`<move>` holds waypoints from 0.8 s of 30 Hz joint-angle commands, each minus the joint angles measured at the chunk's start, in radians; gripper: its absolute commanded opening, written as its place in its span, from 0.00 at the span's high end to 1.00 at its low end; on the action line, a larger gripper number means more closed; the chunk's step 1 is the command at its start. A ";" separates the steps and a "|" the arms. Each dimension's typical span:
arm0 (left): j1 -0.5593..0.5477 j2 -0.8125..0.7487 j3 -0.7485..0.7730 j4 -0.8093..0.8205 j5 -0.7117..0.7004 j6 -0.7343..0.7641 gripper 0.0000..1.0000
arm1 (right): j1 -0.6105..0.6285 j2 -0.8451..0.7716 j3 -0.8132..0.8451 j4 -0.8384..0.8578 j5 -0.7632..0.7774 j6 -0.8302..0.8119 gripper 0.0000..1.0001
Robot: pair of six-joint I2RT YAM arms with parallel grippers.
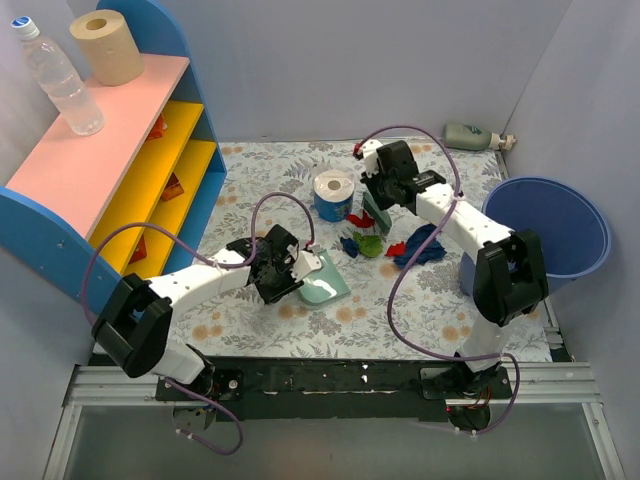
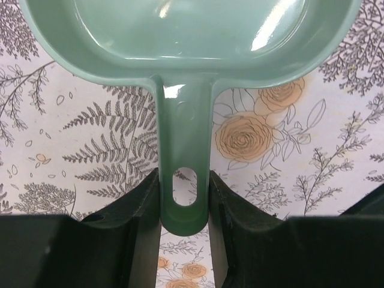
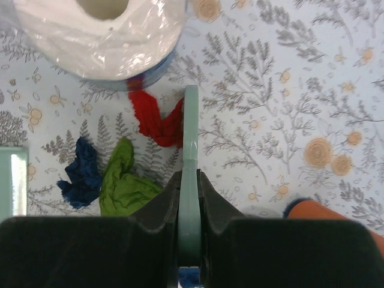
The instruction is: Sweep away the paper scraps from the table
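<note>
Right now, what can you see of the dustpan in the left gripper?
The dustpan is glossy pale-green plastic: a shallow empty tray with a rounded rim and a short flat handle with an oval hang hole. The left gripper is shut on that handle. It seems to lie flat on the table, left of the paper scraps.

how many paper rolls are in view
2. A beige roll stands on the pink shelf top beside the water bottle. A blue-wrapped white roll stands on the table. The shelf compartments are partly hidden, so more could be inside.
</note>
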 commanded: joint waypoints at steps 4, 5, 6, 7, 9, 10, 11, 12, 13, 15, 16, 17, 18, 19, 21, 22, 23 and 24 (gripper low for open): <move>0.005 0.071 0.087 0.045 0.012 0.000 1.00 | 0.084 -0.089 -0.118 -0.005 -0.130 0.104 0.99; 0.005 0.080 0.091 0.048 0.013 0.000 1.00 | 0.096 -0.100 -0.124 -0.008 -0.151 0.127 0.99; 0.005 0.095 0.096 0.051 0.015 -0.006 1.00 | 0.120 -0.107 -0.127 -0.013 -0.188 0.137 0.99; 0.005 0.104 0.104 0.052 0.016 -0.008 1.00 | 0.134 -0.126 -0.127 -0.027 -0.210 0.148 0.99; 0.005 0.115 0.119 0.057 0.024 -0.016 1.00 | 0.160 -0.144 -0.123 -0.044 -0.277 0.176 0.99; 0.005 0.123 0.124 0.062 0.024 -0.019 1.00 | 0.165 -0.164 -0.117 -0.062 -0.299 0.182 0.99; 0.003 0.126 0.131 0.062 0.028 -0.022 1.00 | 0.169 -0.175 -0.113 -0.070 -0.312 0.185 0.99; 0.005 0.129 0.134 0.062 0.032 -0.025 1.00 | 0.173 -0.186 -0.112 -0.076 -0.310 0.190 0.99; 0.005 0.129 0.136 0.060 0.033 -0.029 1.00 | 0.173 -0.205 -0.112 -0.082 -0.300 0.188 0.99; 0.005 0.123 0.133 0.062 0.036 -0.034 1.00 | 0.170 -0.226 -0.110 -0.094 -0.265 0.170 0.99; 0.005 0.120 0.128 0.062 0.038 -0.032 1.00 | 0.166 -0.241 -0.107 -0.103 -0.256 0.144 0.99; 0.005 0.109 0.124 0.060 0.038 -0.031 1.00 | 0.163 -0.252 -0.104 -0.116 -0.247 0.130 0.99; 0.005 0.106 0.115 0.059 0.038 -0.028 1.00 | 0.162 -0.261 -0.104 -0.122 -0.230 0.115 0.99; 0.003 0.100 0.108 0.059 0.035 -0.026 1.00 | 0.159 -0.279 -0.101 -0.127 -0.219 0.089 0.99; 0.005 0.083 0.096 0.057 0.029 -0.019 1.00 | 0.154 -0.298 -0.098 -0.139 -0.189 0.064 0.99; 0.003 0.075 0.093 0.055 0.025 -0.016 1.00 | 0.153 -0.316 -0.100 -0.137 -0.178 0.046 0.99; 0.005 0.071 0.087 0.055 0.021 -0.005 1.00 | 0.153 -0.325 -0.106 -0.133 -0.169 0.038 0.99; 0.005 0.052 0.081 0.055 0.018 0.001 1.00 | 0.151 -0.333 -0.122 -0.124 -0.144 0.033 0.99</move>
